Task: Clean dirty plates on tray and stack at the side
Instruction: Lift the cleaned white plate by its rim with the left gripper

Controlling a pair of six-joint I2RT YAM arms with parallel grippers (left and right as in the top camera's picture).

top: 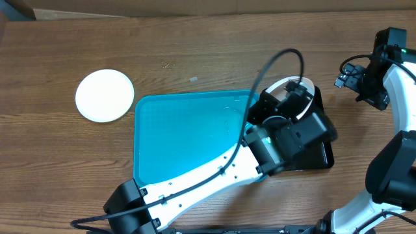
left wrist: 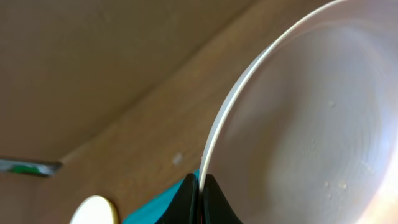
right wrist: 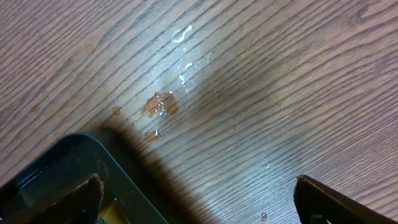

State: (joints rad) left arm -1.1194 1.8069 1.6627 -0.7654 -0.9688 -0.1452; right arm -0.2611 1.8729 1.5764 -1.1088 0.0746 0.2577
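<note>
The left gripper (left wrist: pixel 200 183) is pressed together on the rim of a plate (left wrist: pixel 305 124), its two dark fingertips pinching the thin edge from either side; the plate stands lifted and tilted, and its hollow face shows a few small specks. Seen from overhead, it is at the right end of the blue tray (top: pixel 188 136), just where a black tray (top: pixel 323 155) lies beside the blue one; the wrist hides whether its lower edge touches either tray. The left arm (top: pixel 208 179) reaches from the near left corner diagonally across the blue tray and covers its near right part.

A second plate (top: pixel 104 95), white, lies flat on the wooden table (top: pixel 214 52) to the left of the blue tray, near its far left corner but apart from it; the left wrist view catches it small at the bottom edge.

The right gripper (right wrist: pixel 196 183) is spread wide with only table between its fingers; below it the wood carries an orange-brown smear (right wrist: pixel 158 104) and some wet glints, and a rounded corner of the black tray shows at lower left. From overhead the right arm (top: pixel 396 84) stands at the far right of the table, apart from both trays.
</note>
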